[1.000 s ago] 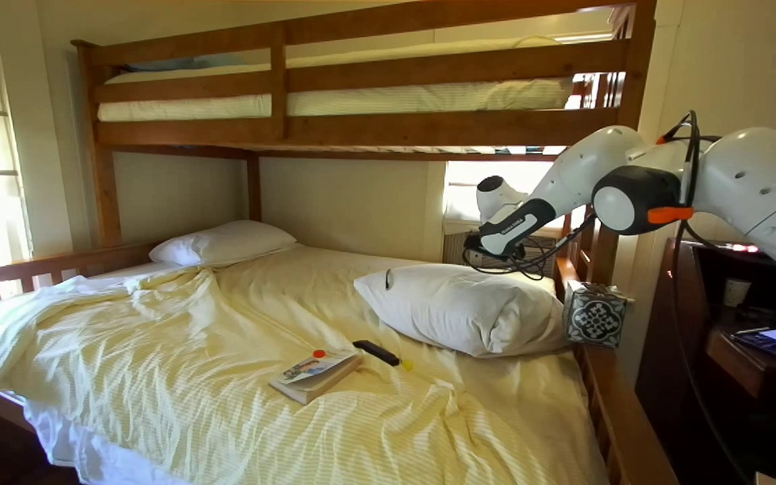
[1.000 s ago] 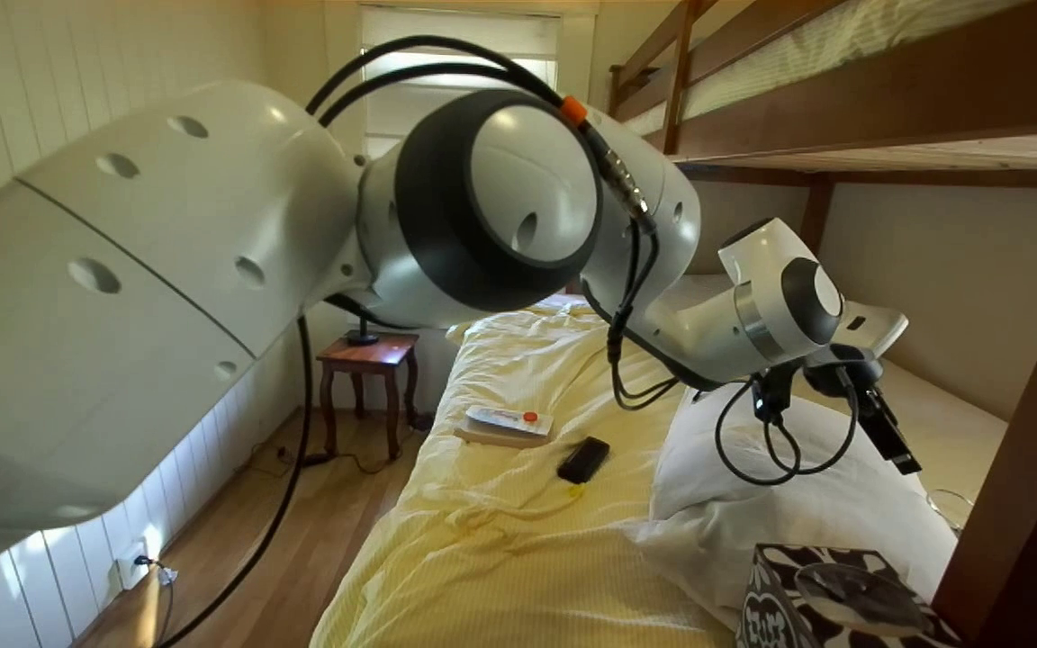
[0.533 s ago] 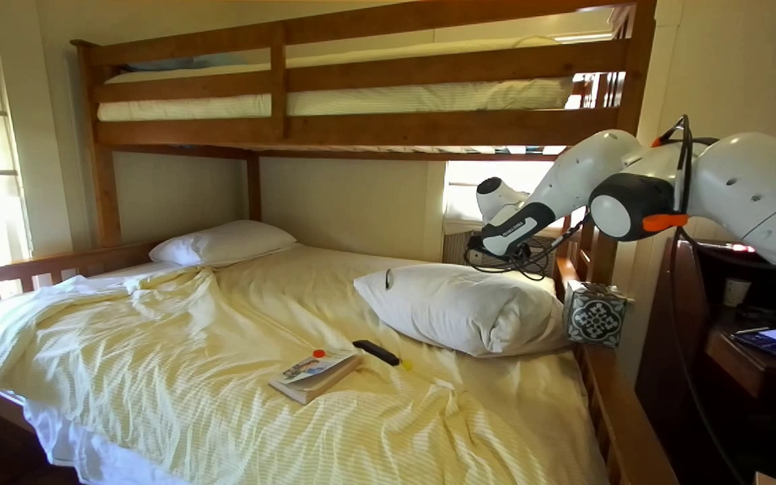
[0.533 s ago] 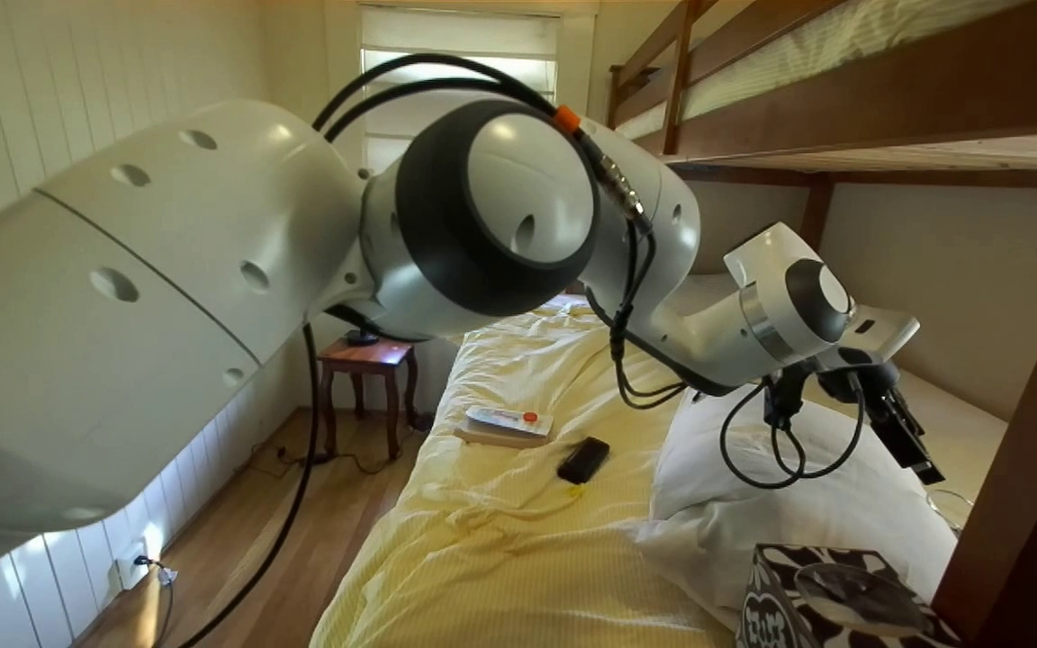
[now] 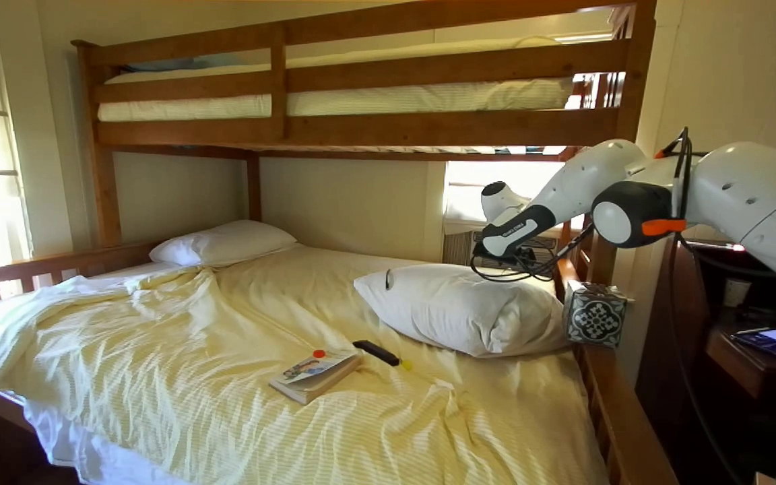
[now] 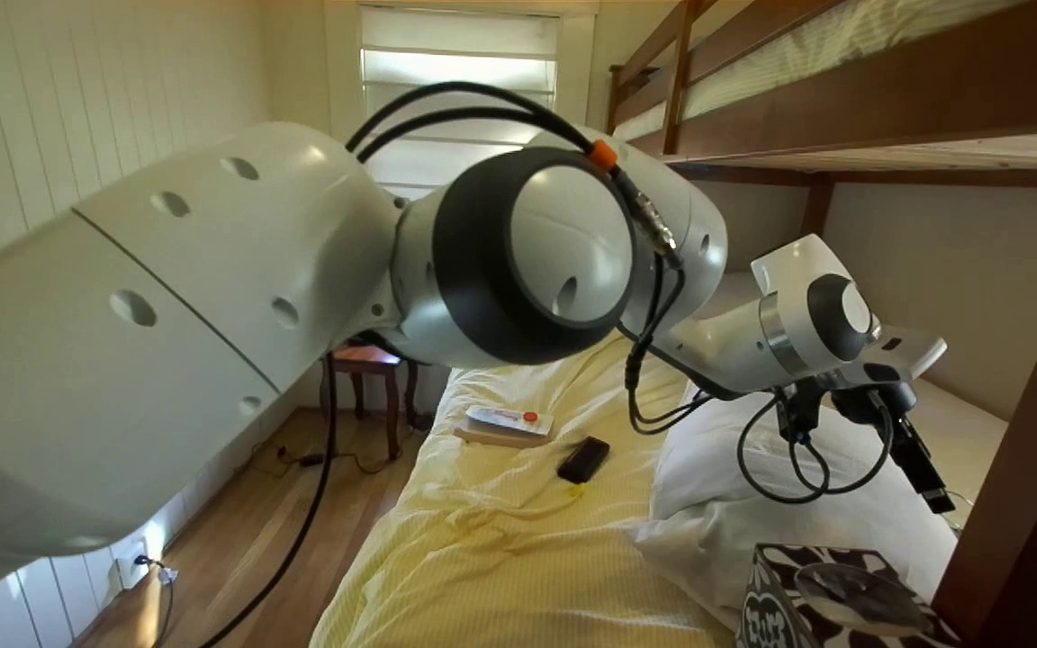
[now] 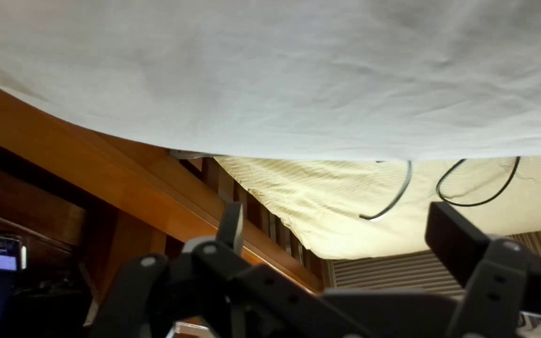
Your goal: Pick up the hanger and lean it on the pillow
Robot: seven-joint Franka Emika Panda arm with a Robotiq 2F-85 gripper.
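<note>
Hanger [image 7: 438, 189] shows past the pillow [image 5: 457, 308] while the end effector [image 7: 336, 225], spread wide, has come down slightly.

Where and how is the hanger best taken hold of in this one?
Probably pinch the hanger across its thin hook-like curve, coming down over the yellow sheet, away from the large white pillow. In the wrist view that curve shows uncovered, ahead of the open hand, running roughly across its closing direction, while the pillow's edge hides part of the wire.
</note>
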